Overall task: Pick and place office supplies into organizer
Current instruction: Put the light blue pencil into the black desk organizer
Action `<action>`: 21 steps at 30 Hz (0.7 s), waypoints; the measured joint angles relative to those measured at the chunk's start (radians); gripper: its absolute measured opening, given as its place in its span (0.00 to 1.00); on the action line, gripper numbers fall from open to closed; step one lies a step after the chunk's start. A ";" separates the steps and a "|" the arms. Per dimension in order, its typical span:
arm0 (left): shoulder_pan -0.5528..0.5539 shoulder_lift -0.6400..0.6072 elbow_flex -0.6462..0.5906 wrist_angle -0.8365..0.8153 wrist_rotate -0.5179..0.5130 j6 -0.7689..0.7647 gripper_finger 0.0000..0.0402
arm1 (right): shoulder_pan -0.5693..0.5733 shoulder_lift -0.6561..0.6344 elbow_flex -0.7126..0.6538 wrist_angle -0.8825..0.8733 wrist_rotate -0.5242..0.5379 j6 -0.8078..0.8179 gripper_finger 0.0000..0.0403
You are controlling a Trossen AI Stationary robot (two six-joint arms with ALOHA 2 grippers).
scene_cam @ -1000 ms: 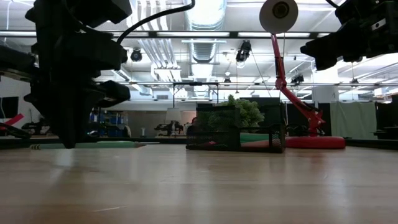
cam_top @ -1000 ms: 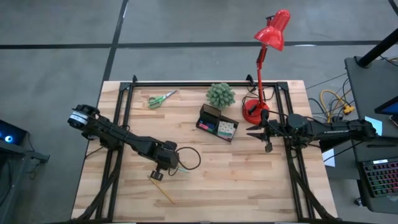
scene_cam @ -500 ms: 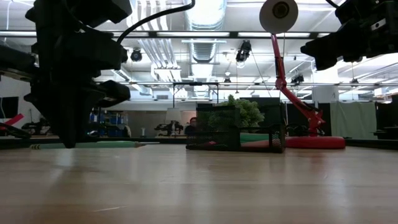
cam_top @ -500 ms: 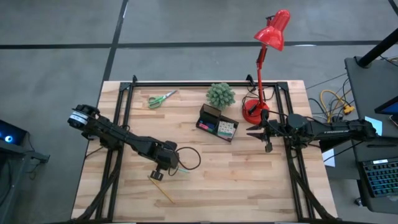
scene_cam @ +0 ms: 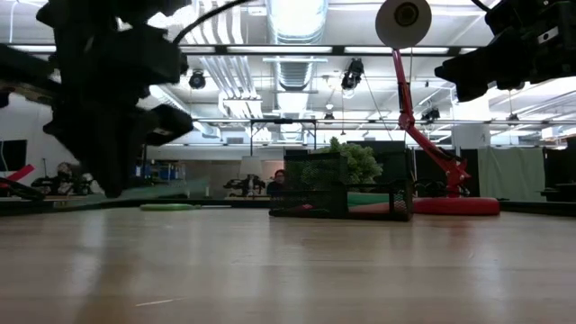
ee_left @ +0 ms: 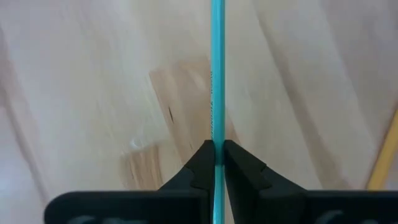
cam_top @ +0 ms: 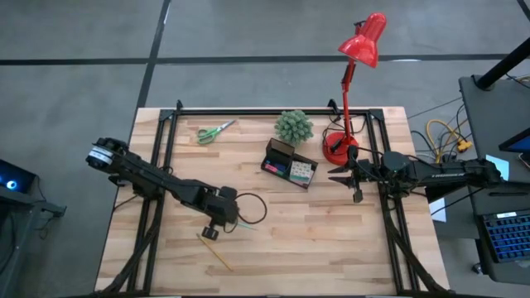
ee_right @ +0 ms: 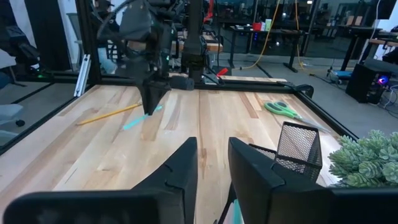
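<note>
Even overhead light, soft shadows; low view backlit by ceiling lamps (left arm (scene_cam: 108,90) motion-blurred).

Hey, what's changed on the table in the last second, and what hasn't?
The left gripper, shut on the teal pen, has lifted slightly and shifted a little toward the table's far side, taking the pen up off the wood. The pencil, scissors, organizer, lamp and right gripper stayed put.

Left hand (ee_right: 151,106) pinching teal pen (ee_right: 138,119), yellow pencil (ee_right: 109,114) beside
</note>
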 joint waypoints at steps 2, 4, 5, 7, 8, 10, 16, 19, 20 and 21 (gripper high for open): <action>0.002 -0.024 0.000 0.026 -0.002 0.000 0.02 | 0.000 0.000 0.000 0.001 0.000 0.000 0.19; 0.003 -0.048 0.000 0.050 -0.004 0.000 0.02 | 0.000 0.000 0.000 0.000 0.000 0.000 0.18; 0.004 -0.060 0.000 0.066 -0.006 0.000 0.02 | 0.000 0.000 0.000 0.001 0.000 0.000 0.18; 0.004 -0.078 0.000 0.089 -0.022 0.000 0.02 | 0.000 0.000 0.000 0.000 0.000 0.000 0.17; 0.004 -0.085 0.000 0.101 -0.033 0.001 0.02 | 0.000 0.000 0.000 0.000 0.000 0.000 0.17; 0.004 -0.095 0.000 0.110 -0.055 0.001 0.02 | 0.000 0.000 0.000 0.000 0.000 0.001 0.17; 0.004 -0.105 0.000 0.151 -0.139 0.001 0.02 | 0.000 0.000 0.000 0.000 0.000 0.000 0.19; 0.006 -0.105 0.000 0.205 -0.153 0.004 0.02 | 0.000 0.000 0.000 0.000 0.000 0.001 0.20; 0.006 -0.105 -0.002 0.220 -0.158 0.006 0.02 | 0.000 0.000 0.000 0.000 0.000 0.000 0.21; 0.006 -0.105 -0.004 0.232 -0.162 0.006 0.02 | 0.000 0.000 0.000 0.001 0.000 0.000 0.21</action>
